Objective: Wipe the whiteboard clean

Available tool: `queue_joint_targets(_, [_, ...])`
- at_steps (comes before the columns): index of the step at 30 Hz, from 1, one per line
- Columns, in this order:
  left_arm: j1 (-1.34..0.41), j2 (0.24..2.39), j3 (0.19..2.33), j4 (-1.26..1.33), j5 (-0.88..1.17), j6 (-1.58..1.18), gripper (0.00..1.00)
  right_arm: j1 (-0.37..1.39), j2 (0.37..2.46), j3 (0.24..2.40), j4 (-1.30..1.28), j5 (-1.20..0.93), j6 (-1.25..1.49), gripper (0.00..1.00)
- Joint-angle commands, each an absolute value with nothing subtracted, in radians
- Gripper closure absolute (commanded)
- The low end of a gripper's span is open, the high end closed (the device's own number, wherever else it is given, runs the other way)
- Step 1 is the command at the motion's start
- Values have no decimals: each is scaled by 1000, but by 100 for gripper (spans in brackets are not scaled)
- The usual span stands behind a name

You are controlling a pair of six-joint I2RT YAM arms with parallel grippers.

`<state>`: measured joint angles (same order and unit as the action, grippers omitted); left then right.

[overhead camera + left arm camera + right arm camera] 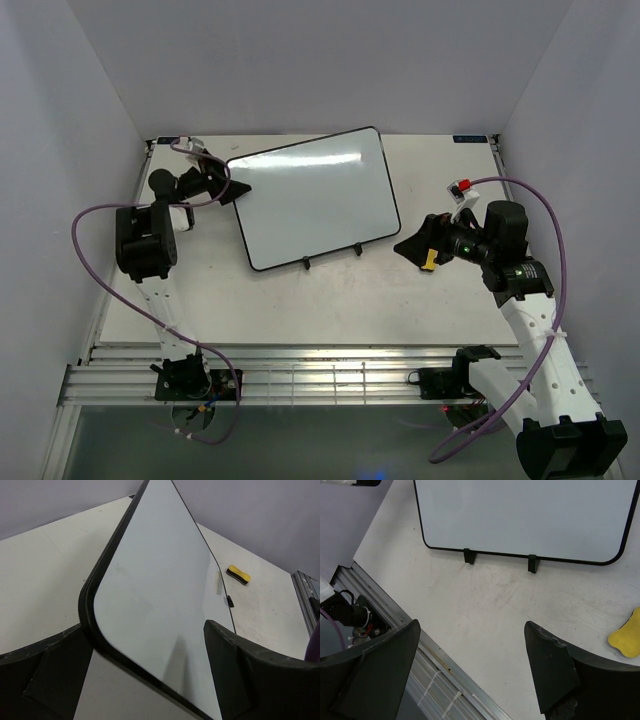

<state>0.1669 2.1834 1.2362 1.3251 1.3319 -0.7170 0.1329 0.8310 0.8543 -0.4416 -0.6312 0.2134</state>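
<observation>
The whiteboard [315, 195] leans on a black wire stand [333, 256] at mid table, and its white face shows no writing. My left gripper [238, 187] is at the board's left corner. In the left wrist view that rounded corner [150, 580] sits between the wide-open jaws of the left gripper [145, 655], with one finger [45, 670] right beside the rim. A yellow eraser [429, 260] lies on the table by my right gripper [408, 247]. The right gripper [470, 655] hangs open over bare table below the whiteboard [520, 515], and the eraser [627, 639] is just outside its right finger.
Two stand feet [468, 556] poke out under the board's lower rim. A ribbed metal rail [300, 375] runs along the near table edge. White walls enclose the left, back and right. A small red-and-white part [461, 187] sits near the right arm.
</observation>
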Motion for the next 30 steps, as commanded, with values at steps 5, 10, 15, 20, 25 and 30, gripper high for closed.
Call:
queue_joint_targets(5, [222,2030,1105,1436,1194,-553,2,132,811,854,-433,-615,204,10])
queue_joint_targets(10, [248,1941,990,1489,1099,-572,2,132,816,854,-434,-606,201,10])
queue_joint_targets(15, [255,1768,904,1418,959,-565,2,132,825,856,-430,-583,198,10])
queue_joint_targets(20, [241,1447,871,630,375,-517,2,133,831,883,-468,-450,184,10])
queue_joint_targets(25, [216,1127,833,261,278,-505,2,133,798,960,-548,-174,196,10])
queue_joint_targets(30, [210,945,883,-194,246,-442,2,133,784,1037,-641,-55,157,10])
